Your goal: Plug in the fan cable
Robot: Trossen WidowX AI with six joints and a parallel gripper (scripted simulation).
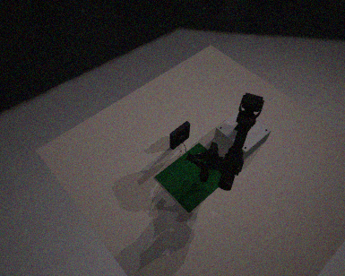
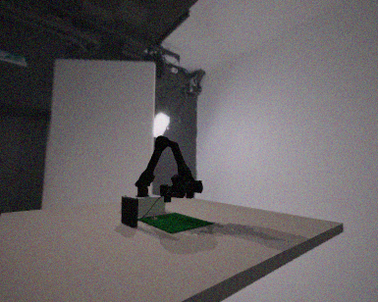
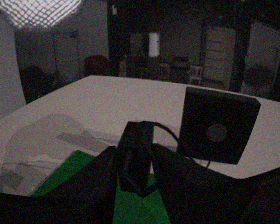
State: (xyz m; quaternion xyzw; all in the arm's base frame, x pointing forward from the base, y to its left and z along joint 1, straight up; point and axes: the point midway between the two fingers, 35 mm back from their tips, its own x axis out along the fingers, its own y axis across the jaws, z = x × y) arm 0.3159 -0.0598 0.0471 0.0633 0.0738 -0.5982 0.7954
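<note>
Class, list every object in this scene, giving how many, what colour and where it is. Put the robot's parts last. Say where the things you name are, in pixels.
table (image 1: pixel 100 134) (image 2: pixel 76 260) (image 3: pixel 106 100): one, beige, under everything
board (image 1: pixel 181 190) (image 2: pixel 176 224) (image 3: pixel 136 207): one, green, flat on the table
fan (image 1: pixel 179 134) (image 2: pixel 130 212) (image 3: pixel 218 112): one, black, upright beside the board
cable (image 2: pixel 151 208) (image 3: pixel 172 134): one, dark, between fan and plug
plug (image 3: pixel 136 145): one, black, in the tool
white block (image 1: pixel 258 138): one, under the arm
arm (image 1: pixel 241 136) (image 2: pixel 154 159): one, black, reaching over the board
tool (image 3: pixel 135 152): one, black, shut on the plug

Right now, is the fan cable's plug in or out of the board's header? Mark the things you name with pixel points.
Out. The plug (image 3: pixel 136 142) is clamped in the gripper (image 1: pixel 188 158) (image 2: pixel 165 200) (image 3: pixel 134 151), and the exterior view shows the fingers above the green board (image 1: pixel 185 185) (image 2: pixel 176 223) (image 3: pixel 141 207).
</note>
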